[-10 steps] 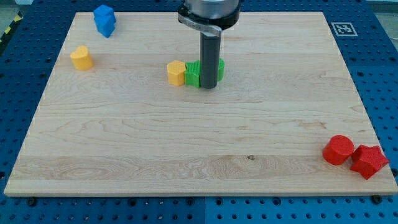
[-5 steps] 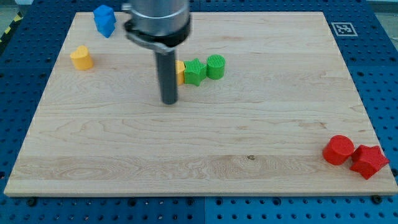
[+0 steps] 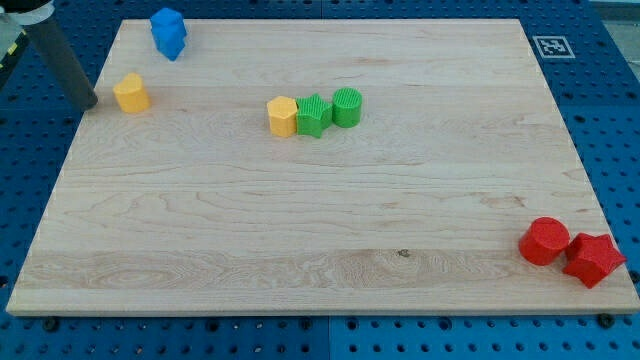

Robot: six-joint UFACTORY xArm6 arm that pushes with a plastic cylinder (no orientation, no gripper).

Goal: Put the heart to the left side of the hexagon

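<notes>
The yellow heart is sitting well to the left of the yellow hexagon, near the desk's left edge. My tip is resting just left of the heart. I have no jaws showing, only the rod.

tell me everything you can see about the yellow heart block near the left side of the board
The yellow heart is a small, matte, solid-coloured block that looks like plastic, standing flat on the wooden board near its left edge, below the blue block. No other block touches it. My tip sits just to its left, at the board's edge, with a narrow gap between them.
</notes>
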